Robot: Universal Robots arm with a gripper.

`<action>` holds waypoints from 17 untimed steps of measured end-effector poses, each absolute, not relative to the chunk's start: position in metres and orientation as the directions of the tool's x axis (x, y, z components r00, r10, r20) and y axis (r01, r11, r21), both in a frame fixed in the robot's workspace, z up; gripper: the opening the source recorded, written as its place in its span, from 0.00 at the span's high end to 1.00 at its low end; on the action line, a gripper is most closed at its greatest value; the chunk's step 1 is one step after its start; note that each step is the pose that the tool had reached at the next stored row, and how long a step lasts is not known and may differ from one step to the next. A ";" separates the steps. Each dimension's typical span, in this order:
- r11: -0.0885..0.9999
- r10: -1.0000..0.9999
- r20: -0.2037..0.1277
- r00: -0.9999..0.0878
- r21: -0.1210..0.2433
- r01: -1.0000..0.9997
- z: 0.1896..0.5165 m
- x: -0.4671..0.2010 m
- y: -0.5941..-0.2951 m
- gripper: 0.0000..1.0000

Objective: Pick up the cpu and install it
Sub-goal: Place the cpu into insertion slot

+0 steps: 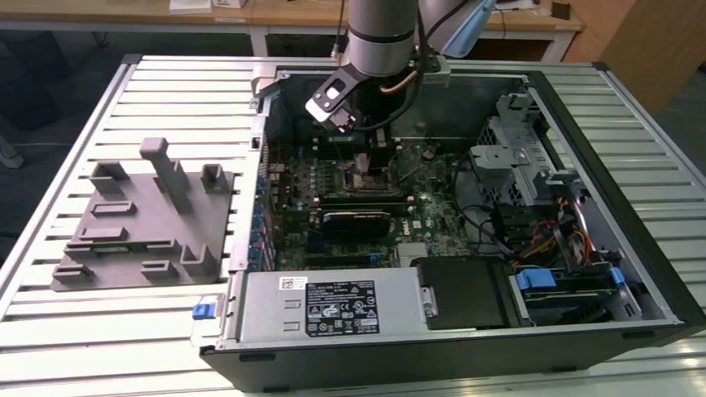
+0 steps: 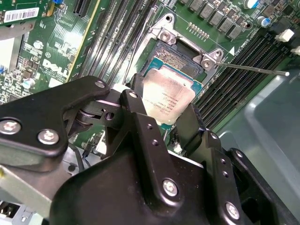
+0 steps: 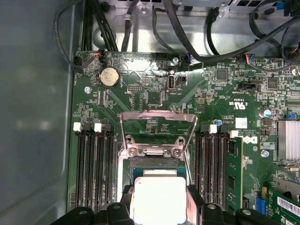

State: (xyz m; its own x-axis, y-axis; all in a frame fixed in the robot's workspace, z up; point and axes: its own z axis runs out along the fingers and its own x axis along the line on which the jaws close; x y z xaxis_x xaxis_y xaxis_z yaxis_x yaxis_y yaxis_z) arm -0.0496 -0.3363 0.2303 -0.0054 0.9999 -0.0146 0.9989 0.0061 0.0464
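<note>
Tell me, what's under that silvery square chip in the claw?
Under the cpu, held by the gripper, sits the open socket on the green motherboard. One strip of its contacts shows; the rest is covered by the chip.

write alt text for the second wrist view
A black robot gripper grips a small square silvery-topped cpu by two opposite edges at the open, metal-framed socket of a green motherboard, the socket's thin metal lever sticking out sideways.
</note>
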 end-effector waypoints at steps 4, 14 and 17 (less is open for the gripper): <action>0.006 1.000 -0.015 -0.005 0.046 0.999 0.228 -0.050 -0.336 0.47; 0.006 1.000 -0.015 -0.005 0.046 0.999 0.226 -0.050 -0.336 0.47; 0.006 1.000 -0.014 -0.005 0.047 0.999 0.225 -0.050 -0.336 0.47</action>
State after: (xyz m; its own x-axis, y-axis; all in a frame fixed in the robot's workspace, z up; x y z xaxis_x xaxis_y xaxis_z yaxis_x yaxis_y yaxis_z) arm -0.0495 -0.3363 0.2255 -0.0054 0.9999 -0.0144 0.9989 0.0061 0.0465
